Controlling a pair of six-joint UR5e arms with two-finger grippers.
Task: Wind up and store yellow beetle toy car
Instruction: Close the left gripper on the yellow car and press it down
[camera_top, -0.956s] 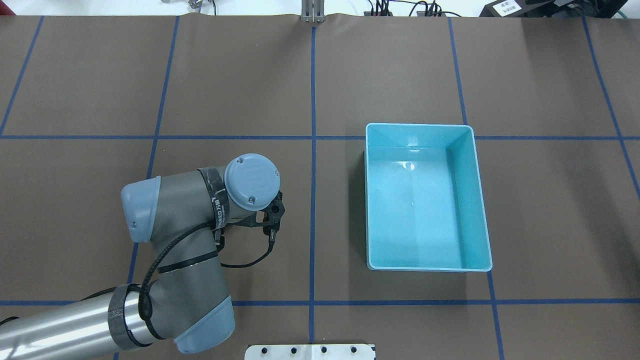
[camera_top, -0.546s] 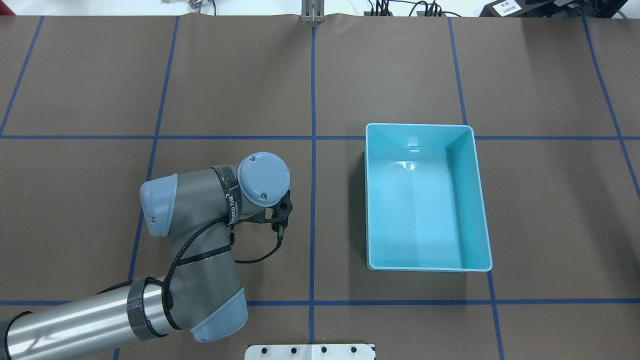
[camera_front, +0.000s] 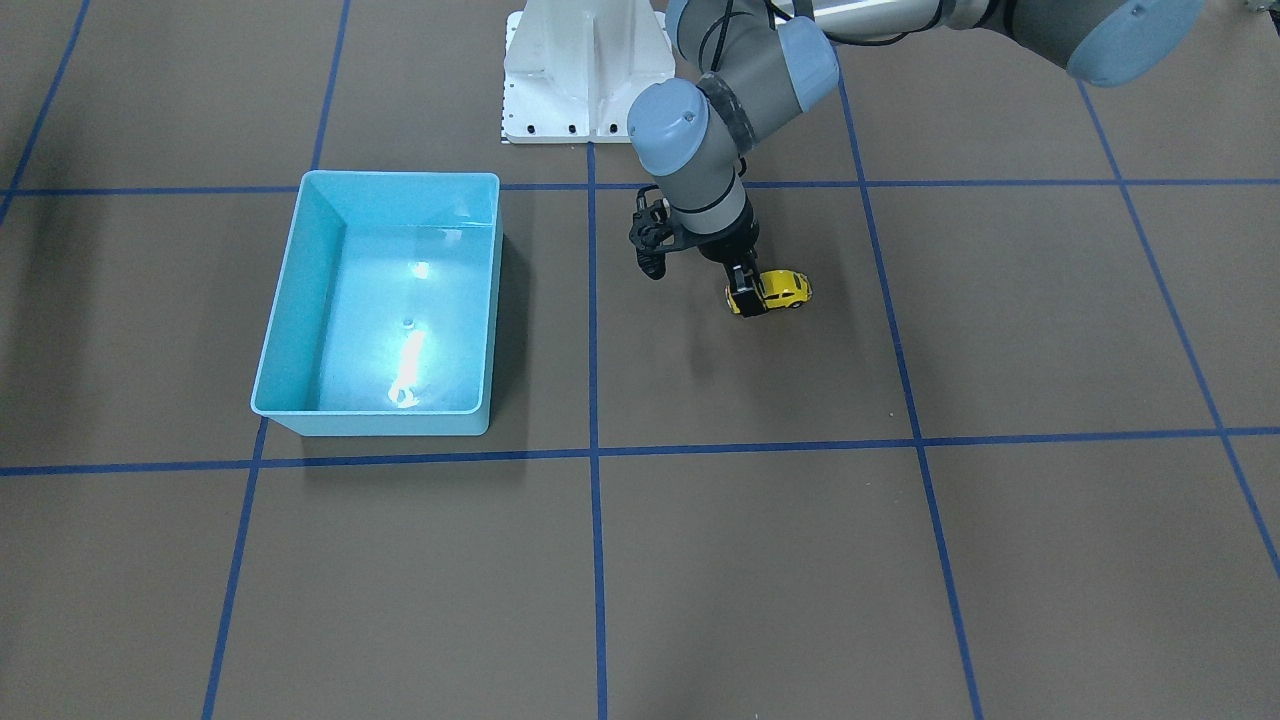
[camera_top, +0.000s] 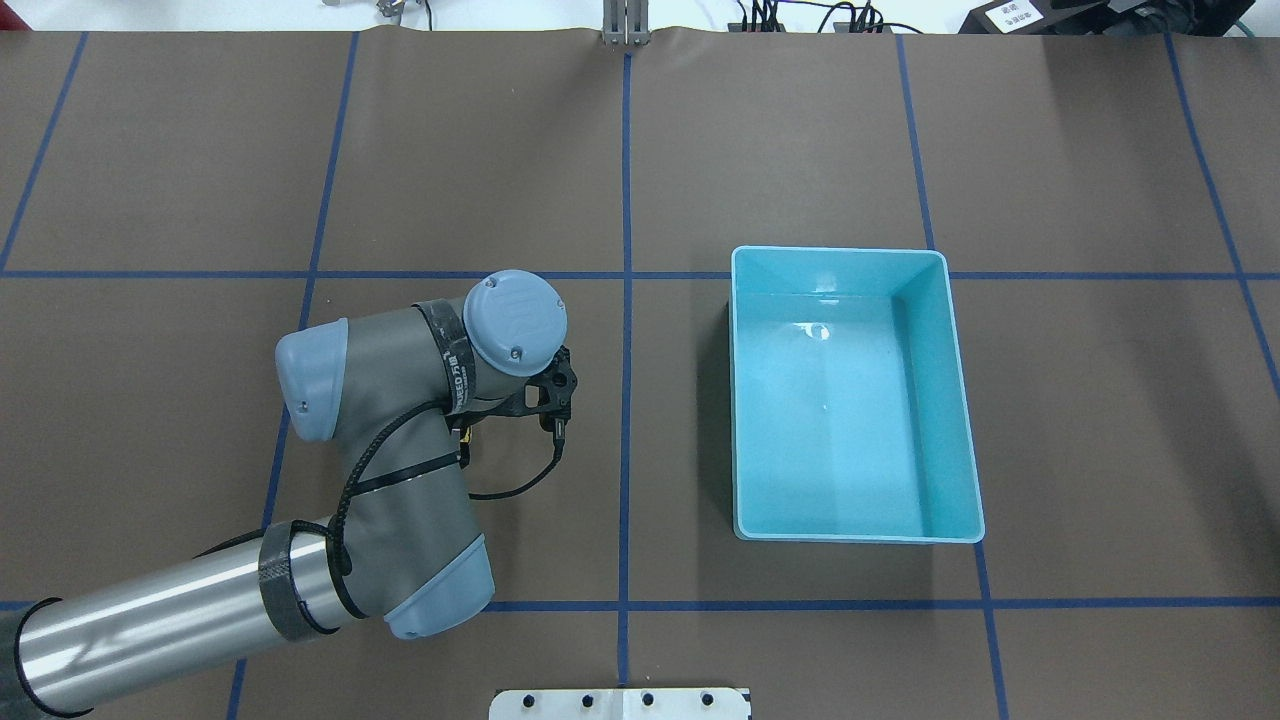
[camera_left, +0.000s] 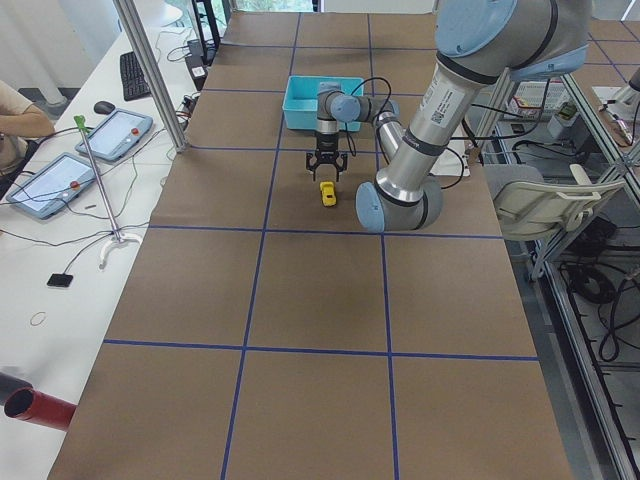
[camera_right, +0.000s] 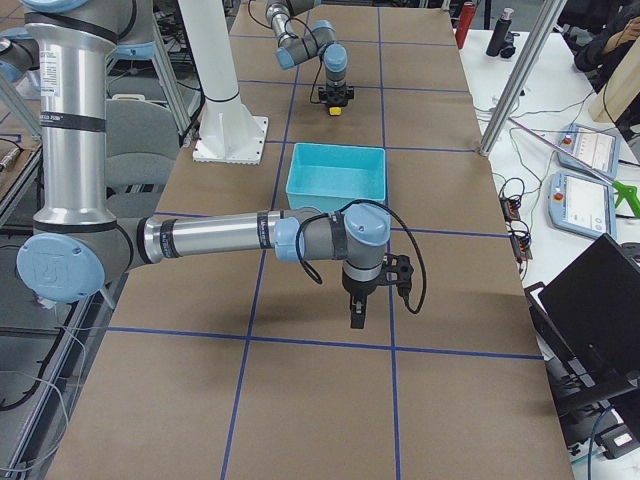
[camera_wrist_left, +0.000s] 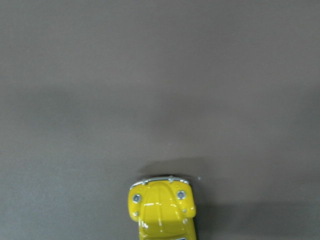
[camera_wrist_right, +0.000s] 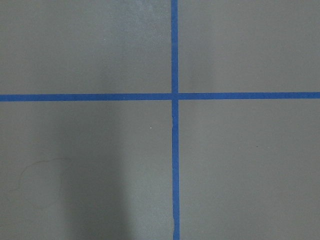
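The yellow beetle toy car (camera_front: 783, 289) sits low on the brown table, to the robot's left of the blue bin (camera_front: 290, 300). My left gripper (camera_front: 748, 298) points down at a slant and is mostly open just above the car near its front end. The left wrist view shows the car's hood and headlights (camera_wrist_left: 162, 210) at the bottom edge. In the overhead view the arm hides the car. The car also shows in the exterior left view (camera_left: 327, 193) and the exterior right view (camera_right: 335, 110). My right gripper (camera_right: 355, 318) hangs over the table beyond the bin; I cannot tell whether it is open.
The blue bin (camera_top: 840, 251) is empty and stands right of the centre tape line. The robot's white base (camera_front: 590, 70) is at the near table edge. Blue tape lines (camera_wrist_right: 174, 96) cross under the right wrist. Operators' tablets (camera_left: 60, 180) lie beside the table.
The left wrist moved toward the bin, then away from the robot's base. The bin has not moved.
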